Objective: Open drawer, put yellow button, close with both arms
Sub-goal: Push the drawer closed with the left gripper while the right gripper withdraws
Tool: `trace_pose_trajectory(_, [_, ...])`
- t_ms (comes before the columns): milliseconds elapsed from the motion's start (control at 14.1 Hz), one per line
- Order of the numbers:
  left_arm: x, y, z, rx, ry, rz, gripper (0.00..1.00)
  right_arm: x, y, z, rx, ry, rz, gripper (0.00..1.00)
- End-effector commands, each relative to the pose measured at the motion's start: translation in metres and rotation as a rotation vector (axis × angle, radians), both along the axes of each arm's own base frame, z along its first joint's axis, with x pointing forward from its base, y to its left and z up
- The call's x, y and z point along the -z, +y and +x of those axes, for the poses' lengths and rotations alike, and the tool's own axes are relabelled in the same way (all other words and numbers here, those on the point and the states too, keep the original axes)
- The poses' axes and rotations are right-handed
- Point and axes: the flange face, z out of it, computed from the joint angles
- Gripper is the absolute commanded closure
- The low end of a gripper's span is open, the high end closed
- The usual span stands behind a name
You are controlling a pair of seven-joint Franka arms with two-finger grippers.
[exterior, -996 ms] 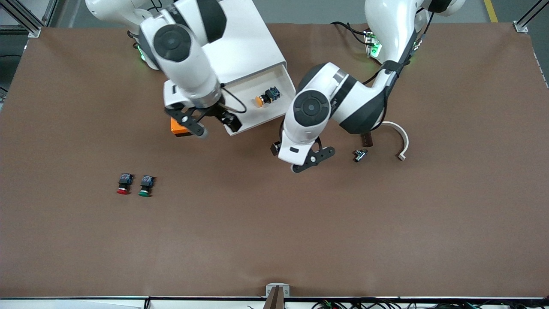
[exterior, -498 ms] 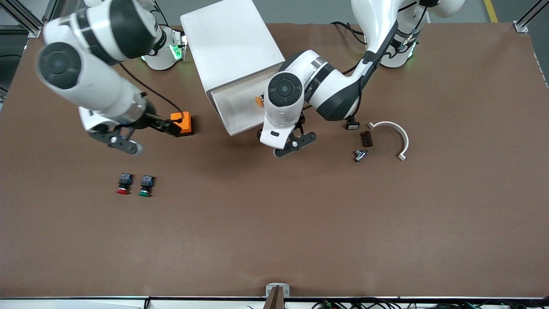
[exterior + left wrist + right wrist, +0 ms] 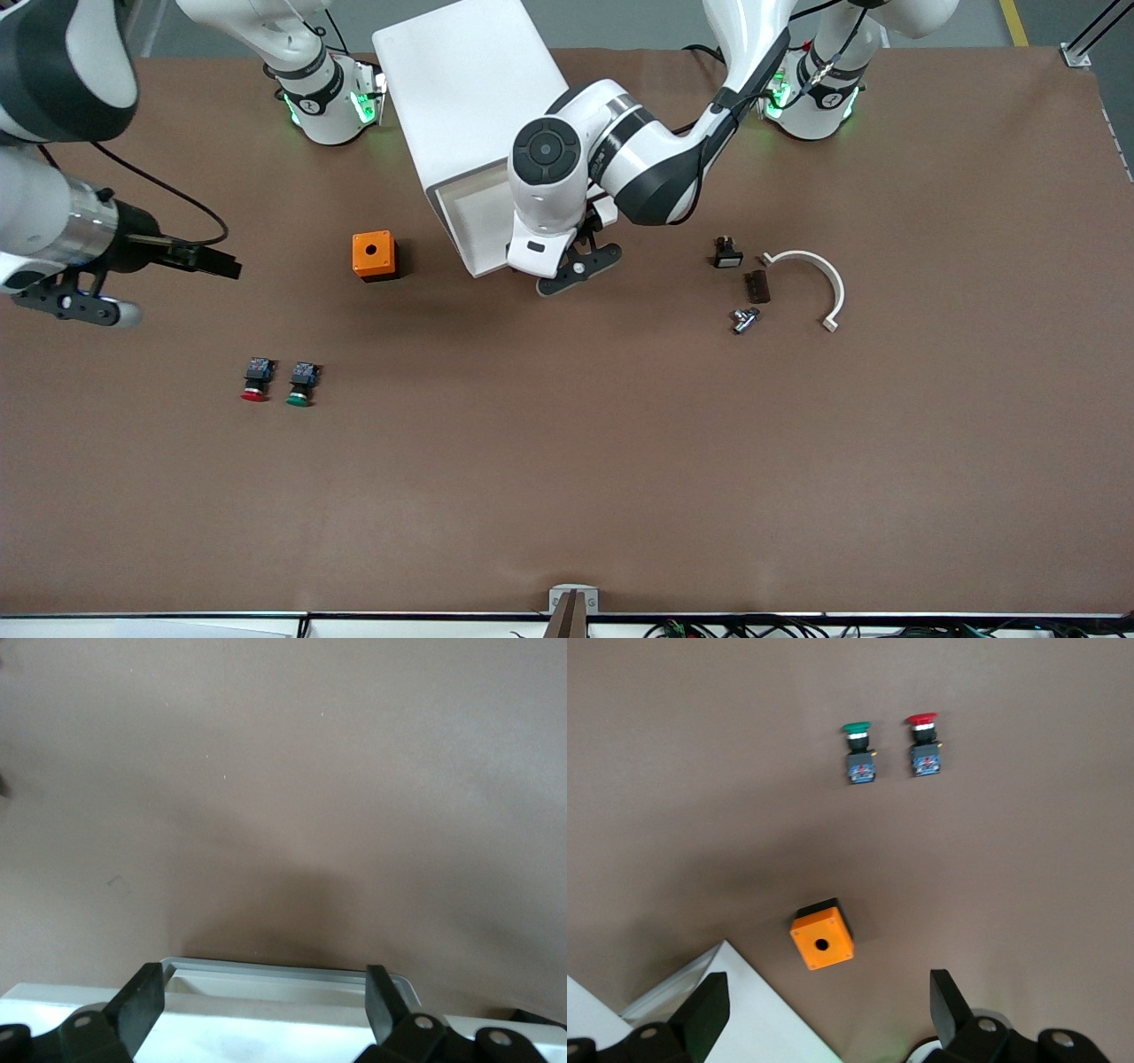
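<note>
The white cabinet (image 3: 474, 89) stands by the robots' bases with its top drawer (image 3: 469, 221) pulled out and the white tray showing. The left arm reaches over the drawer. My left gripper (image 3: 545, 266) is open and empty over the drawer's front edge. In the left wrist view the gripper (image 3: 266, 1005) has its fingers on either side of the grey front rim (image 3: 283, 973). The yellow button is hidden under the left arm. My right gripper (image 3: 18, 270) is open and empty, high over the right arm's end of the table. It also shows in the right wrist view (image 3: 824, 1010).
An orange box (image 3: 373, 255) with a hole sits beside the drawer, also in the right wrist view (image 3: 822, 944). A red button (image 3: 255, 379) and a green button (image 3: 300, 385) lie nearer the camera. A white curved piece (image 3: 834, 276) and small dark parts (image 3: 756, 285) lie toward the left arm's end.
The right arm has swung away from the drawer to its end of the table. The left arm has moved over the drawer's front and now covers the yellow button.
</note>
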Motion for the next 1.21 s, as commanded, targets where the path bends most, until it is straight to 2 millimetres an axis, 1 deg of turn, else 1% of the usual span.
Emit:
trace_pose_trajectory(0, [0.000, -0.010, -0.017, -0.018, -0.004, 0.007, 0.00, -0.005, -0.045, -0.005, -0.065, -0.006, 0.026, 0.00])
trace_pose_trajectory(71, [0.006, -0.015, -0.023, -0.018, 0.012, 0.006, 0.00, -0.008, -0.062, -0.006, -0.069, -0.010, 0.032, 0.00])
trace_pose_trajectory(142, [0.007, -0.018, -0.027, -0.020, 0.023, 0.000, 0.00, -0.013, -0.075, -0.007, -0.077, -0.012, 0.030, 0.00])
trace_pose_trajectory(213, [0.009, -0.023, -0.034, -0.016, 0.032, 0.000, 0.00, -0.016, -0.085, -0.008, -0.079, -0.009, 0.018, 0.00])
trace_pose_trajectory(356, [0.015, -0.030, -0.048, -0.002, 0.044, 0.010, 0.00, -0.019, -0.091, -0.007, -0.079, -0.012, -0.012, 0.00])
trace_pose_trajectory(569, [0.021, -0.037, -0.062, -0.009, 0.091, -0.003, 0.00, -0.026, -0.097, -0.007, -0.074, -0.023, -0.036, 0.00])
trace_pose_trajectory(711, [0.020, -0.042, -0.070, -0.014, 0.127, -0.027, 0.00, -0.029, -0.097, -0.007, -0.074, -0.029, -0.039, 0.00])
trace_pose_trajectory(854, [0.019, -0.045, -0.074, -0.028, 0.166, -0.052, 0.00, -0.033, -0.095, -0.005, -0.078, -0.038, -0.040, 0.00])
trace_pose_trajectory(996, [0.025, -0.046, -0.079, -0.051, 0.224, -0.074, 0.00, -0.050, -0.090, -0.002, -0.086, -0.074, -0.049, 0.00])
trace_pose_trajectory(1067, [0.027, -0.047, -0.081, -0.060, 0.248, -0.084, 0.00, -0.061, -0.091, -0.001, -0.081, -0.098, -0.051, 0.00])
trace_pose_trajectory(1138, [0.029, -0.047, -0.083, -0.066, 0.270, -0.091, 0.00, -0.065, -0.089, -0.001, -0.083, -0.104, -0.052, 0.00])
